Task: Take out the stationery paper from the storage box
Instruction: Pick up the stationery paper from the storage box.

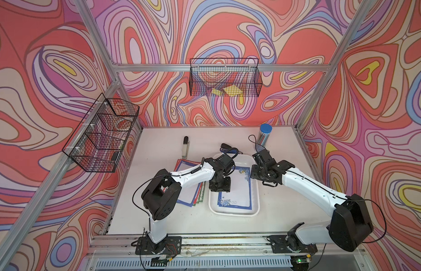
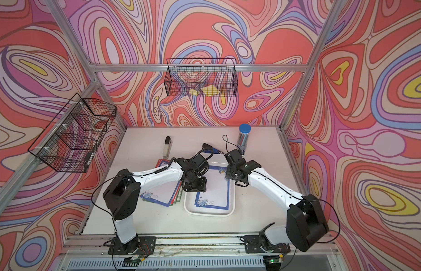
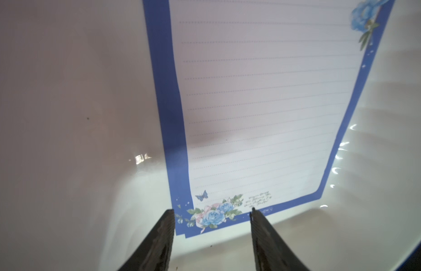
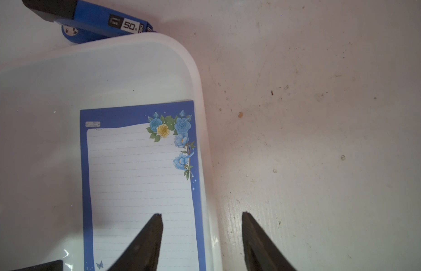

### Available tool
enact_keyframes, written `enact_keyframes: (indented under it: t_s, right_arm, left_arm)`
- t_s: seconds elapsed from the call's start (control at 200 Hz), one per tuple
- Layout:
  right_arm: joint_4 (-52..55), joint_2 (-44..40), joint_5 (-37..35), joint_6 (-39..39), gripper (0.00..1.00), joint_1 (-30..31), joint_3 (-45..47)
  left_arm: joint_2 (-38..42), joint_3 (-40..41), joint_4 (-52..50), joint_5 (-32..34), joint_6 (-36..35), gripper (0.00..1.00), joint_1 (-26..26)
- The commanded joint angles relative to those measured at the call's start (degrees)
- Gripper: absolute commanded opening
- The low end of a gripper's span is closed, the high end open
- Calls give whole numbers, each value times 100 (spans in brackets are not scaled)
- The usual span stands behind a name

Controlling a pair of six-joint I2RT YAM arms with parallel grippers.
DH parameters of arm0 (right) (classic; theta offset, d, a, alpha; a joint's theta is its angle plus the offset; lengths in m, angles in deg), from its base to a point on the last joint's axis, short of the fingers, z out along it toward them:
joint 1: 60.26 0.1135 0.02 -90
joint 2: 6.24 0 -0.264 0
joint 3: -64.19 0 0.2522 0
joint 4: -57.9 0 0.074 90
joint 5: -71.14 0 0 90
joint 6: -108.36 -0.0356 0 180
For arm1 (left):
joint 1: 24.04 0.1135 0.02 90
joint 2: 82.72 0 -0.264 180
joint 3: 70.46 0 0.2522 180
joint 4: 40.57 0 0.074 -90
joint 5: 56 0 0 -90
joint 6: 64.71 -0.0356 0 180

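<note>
The storage box (image 1: 233,214) (image 2: 209,214) is a shallow white tray in the middle of the table. At least two blue-bordered stationery papers lie flat inside it. More stationery sheets (image 1: 187,196) (image 2: 157,197) lie fanned on the table to the box's left, partly under my left arm. My left gripper (image 1: 220,185) (image 3: 212,210) hangs open over the top sheet's near flowered corner, holding nothing. My right gripper (image 1: 254,174) (image 4: 201,214) is open astride the box's right rim (image 4: 204,145), one finger over the paper, one over the table.
A blue stapler (image 4: 99,21) (image 1: 228,149) lies against the box's far rim. A white-and-black stapler (image 1: 185,146) and a blue-lidded cylinder (image 1: 264,135) stand farther back. Black wire baskets hang on the left wall (image 1: 101,133) and back wall (image 1: 224,77), the latter holding yellow notes (image 1: 228,91).
</note>
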Motion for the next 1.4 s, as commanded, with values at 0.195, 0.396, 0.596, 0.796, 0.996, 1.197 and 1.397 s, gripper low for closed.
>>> enact_keyframes:
  t_s: [0.195,0.396,0.596,0.796,0.996,1.197,1.397]
  right_arm:
    - [-408,36,398,12,58,-227,332]
    - [-597,84,615,-65,58,-321,489]
    - [-583,121,696,-67,58,-338,468]
    - [-570,-158,637,-18,58,-332,433]
    - [-120,-308,693,37,55,-337,2]
    - [-138,-273,887,-78,56,-332,104]
    - [-419,68,1322,-324,56,-333,362]
  left_arm:
    - [-311,-54,100,115,56,56,-12]
    - [-460,-11,269,-229,91,55,-15]
    - [-355,52,177,38,65,55,-14]
    - [-381,99,262,68,-29,54,-15]
    - [-453,183,258,13,-23,52,-32]
    - [-541,284,492,-238,43,51,-31]
    - [-544,416,1100,-896,126,50,-30]
